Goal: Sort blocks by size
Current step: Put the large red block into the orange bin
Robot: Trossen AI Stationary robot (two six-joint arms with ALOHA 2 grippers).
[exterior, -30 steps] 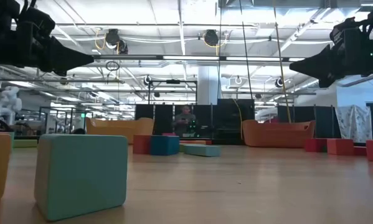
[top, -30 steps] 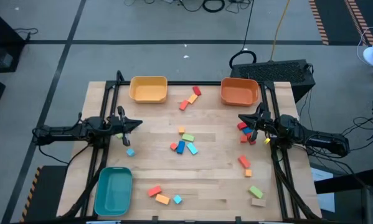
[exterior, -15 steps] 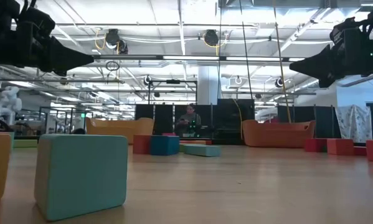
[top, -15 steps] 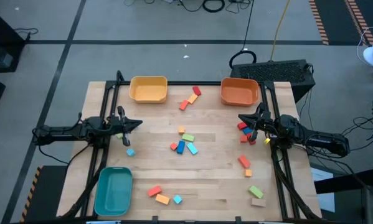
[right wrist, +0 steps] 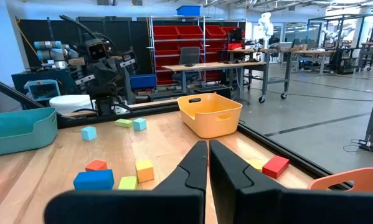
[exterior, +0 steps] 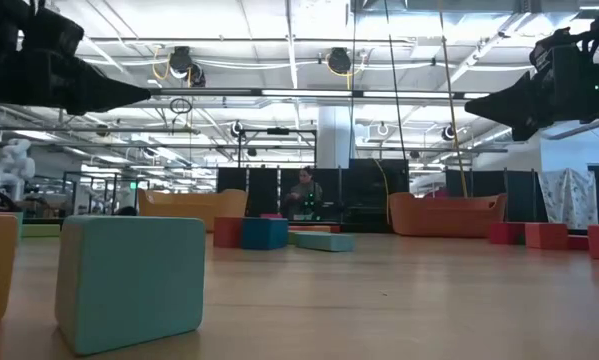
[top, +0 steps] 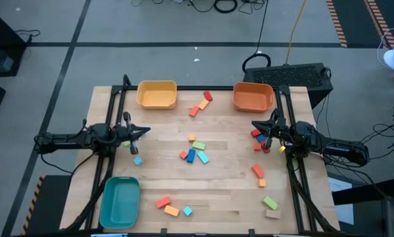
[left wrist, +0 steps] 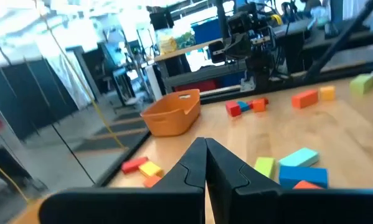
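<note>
Basically nothing is sorted yet, as far as I can tell. All three bins look bare inside: the yellow bin (top: 157,94) and orange bin (top: 253,97) at the far edge and the teal bin (top: 120,201) at the near left corner. So the whole job is left. The blocks (top: 195,154) are scattered loose on the table (top: 223,191), and I count roughly twenty: three up between the yellow and orange bins, about five in the centre cluster, four or five by the right arm, two on the left, three along the near edge, and four down the right side. The left gripper (top: 144,131) hovers mid-left with its fingers pressed together, holding nothing. The right gripper (top: 256,125) hangs over the red and blue pile, also closed and empty.
</note>
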